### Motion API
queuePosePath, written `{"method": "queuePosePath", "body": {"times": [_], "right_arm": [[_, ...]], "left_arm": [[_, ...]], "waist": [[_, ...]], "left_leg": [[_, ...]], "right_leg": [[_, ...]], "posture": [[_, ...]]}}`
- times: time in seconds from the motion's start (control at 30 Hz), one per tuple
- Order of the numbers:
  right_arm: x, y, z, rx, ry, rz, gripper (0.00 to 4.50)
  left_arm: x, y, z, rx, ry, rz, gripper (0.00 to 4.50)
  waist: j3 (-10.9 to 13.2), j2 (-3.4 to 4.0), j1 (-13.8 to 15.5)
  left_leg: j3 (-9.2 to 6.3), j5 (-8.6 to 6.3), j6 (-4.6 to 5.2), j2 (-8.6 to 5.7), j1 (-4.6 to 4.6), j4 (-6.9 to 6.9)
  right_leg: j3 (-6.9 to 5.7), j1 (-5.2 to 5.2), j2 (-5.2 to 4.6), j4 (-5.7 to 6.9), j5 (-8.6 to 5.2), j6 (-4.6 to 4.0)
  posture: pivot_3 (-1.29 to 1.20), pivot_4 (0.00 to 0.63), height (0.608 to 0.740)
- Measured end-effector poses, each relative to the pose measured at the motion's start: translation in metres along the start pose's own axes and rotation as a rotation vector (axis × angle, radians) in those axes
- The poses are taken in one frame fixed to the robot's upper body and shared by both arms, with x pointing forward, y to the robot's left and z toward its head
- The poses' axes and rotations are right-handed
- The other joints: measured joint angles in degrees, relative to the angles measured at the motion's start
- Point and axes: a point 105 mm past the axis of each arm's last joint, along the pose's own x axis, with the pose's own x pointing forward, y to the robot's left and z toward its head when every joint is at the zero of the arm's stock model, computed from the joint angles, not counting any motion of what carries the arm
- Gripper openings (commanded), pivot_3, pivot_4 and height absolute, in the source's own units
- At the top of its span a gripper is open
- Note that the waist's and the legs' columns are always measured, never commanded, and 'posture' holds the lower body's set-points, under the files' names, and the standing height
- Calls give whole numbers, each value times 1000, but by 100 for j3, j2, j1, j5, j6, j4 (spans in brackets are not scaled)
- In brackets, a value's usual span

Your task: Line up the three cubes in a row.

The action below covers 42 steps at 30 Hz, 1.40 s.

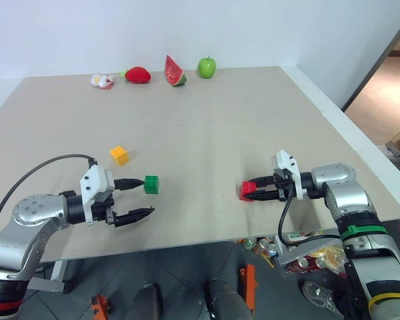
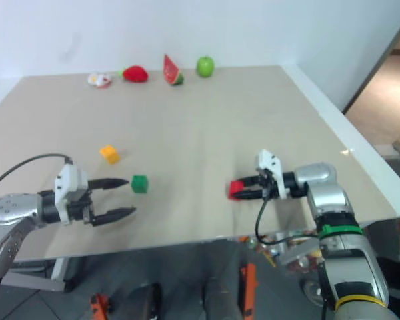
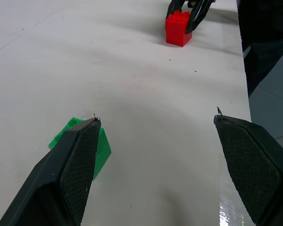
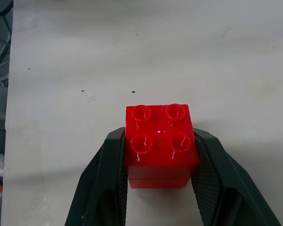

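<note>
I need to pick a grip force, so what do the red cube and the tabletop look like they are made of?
Red cube: seemingly hard moulded plastic, glossy; small highlights sit on its four round studs and its edges are crisp. It sits between the right claw fingers. Tabletop: a matte beige board, possibly laminate or painted wood; it shows faint seams and almost no glare.

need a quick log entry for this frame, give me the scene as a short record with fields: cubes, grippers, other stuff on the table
red cube: clamped between the right gripper fingers, studs up, at the near right of the table
green cube: on the table, by one fingertip of the left gripper, not held
yellow-orange cube: free, farther back and left of the green one
left gripper: open, jaws wide
right gripper: shut on the red cube
row: not formed yet
far edge: strawberry, watermelon slice, green apple
</note>
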Motion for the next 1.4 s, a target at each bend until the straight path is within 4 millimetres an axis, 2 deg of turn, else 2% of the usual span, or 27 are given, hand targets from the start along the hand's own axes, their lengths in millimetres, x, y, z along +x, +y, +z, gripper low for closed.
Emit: {"method": "queuePosePath", "body": {"times": [0.13,0.37,0.53,0.93,1.17,1.4], "right_arm": [[5,-1,3,-33,7,34,1259],[27,6,19,-117,-4,143,1259],[27,5,36,-166,-37,169,1259],[46,9,23,-174,-22,234,1259],[45,-5,45,-230,-49,208,1259],[53,-1,38,-211,-36,238,1259]], "left_arm": [[-2,1,1,-7,-7,6,3997],[-11,-2,-5,-49,-3,37,3997],[-18,-4,-7,-64,7,66,3997],[-43,-5,-7,-87,59,139,3997],[-54,-11,1,-87,82,156,3997],[-58,-17,0,-105,98,176,3997]], "waist": [[0,0,-15],[2,2,-67],[2,1,-67],[3,1,-78],[5,0,-129],[5,1,-129]], "left_leg": [[0,-1,0,9,20,-5],[5,0,0,21,27,-6],[7,0,-1,18,26,-5],[13,-1,-1,23,28,-6],[14,-2,-3,27,28,-11],[13,-3,-5,30,28,-15]], "right_leg": [[-2,18,11,0,-3,-7],[-1,21,16,2,2,-17],[-1,23,8,0,1,-16],[-1,17,9,0,1,-20],[-4,18,8,0,-3,-26],[-9,14,10,0,-6,-30]], "posture": [[0,150,740],[0,150,740],[0,150,740],[0,150,740],[0,150,740],[0,150,740]]}}
